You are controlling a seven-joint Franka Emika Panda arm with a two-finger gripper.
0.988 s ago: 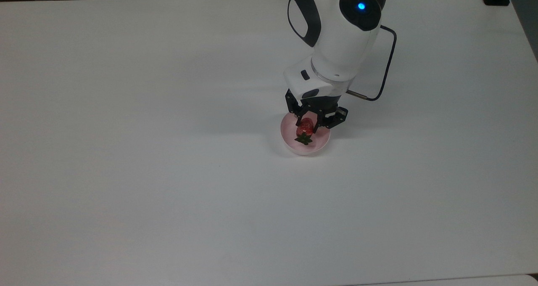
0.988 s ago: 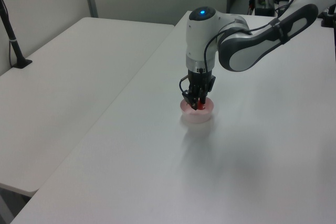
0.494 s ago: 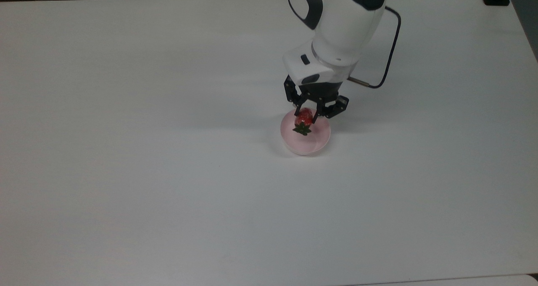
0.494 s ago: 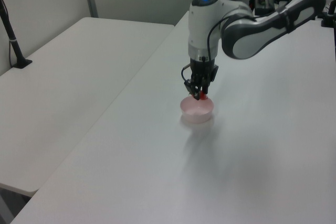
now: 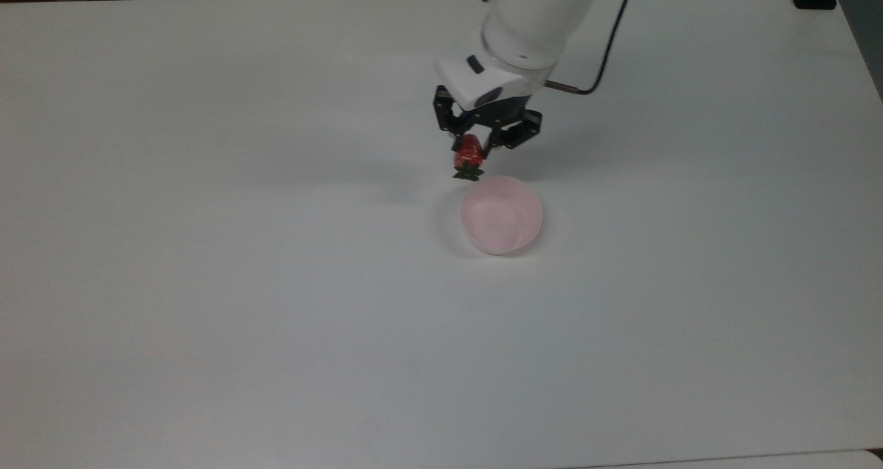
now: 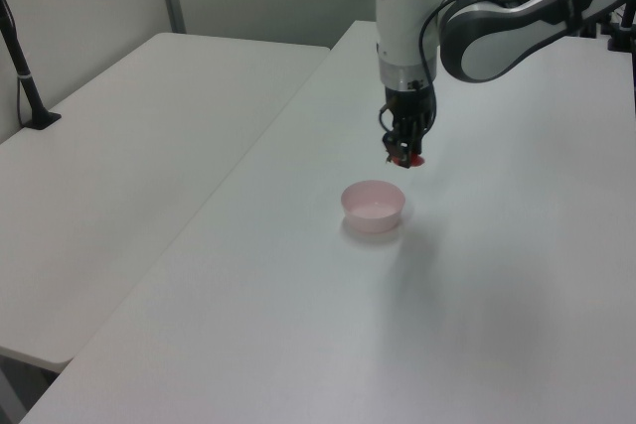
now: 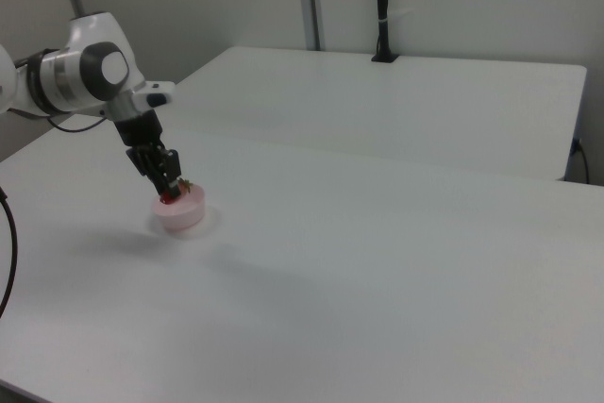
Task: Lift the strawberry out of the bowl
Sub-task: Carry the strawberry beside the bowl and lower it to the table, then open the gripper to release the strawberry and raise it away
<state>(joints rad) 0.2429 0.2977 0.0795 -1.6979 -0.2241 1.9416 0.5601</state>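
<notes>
One strawberry [image 5: 469, 156] hangs clamped between the fingers of the gripper [image 5: 473, 146], clear above the table [image 5: 207, 248] and outside the bowl [image 5: 501, 215]. In the top view its long axis runs up-down, green cap toward the bowl, just beside the rim. The left view shows open air between fruit and bowl; the right view overlaps them. One bowl stands empty.

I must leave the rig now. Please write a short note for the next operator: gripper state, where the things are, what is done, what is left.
Gripper: shut on the strawberry, leafy cap pointing toward the bowl's side.
Strawberry: in the air, clear of the bowl and toward the top view's upper left of it.
Bowl: upright on the white table, nothing in it.
Done: the strawberry is out of the bowl.
Left: nothing for the pick itself; just keep the grip.
</notes>
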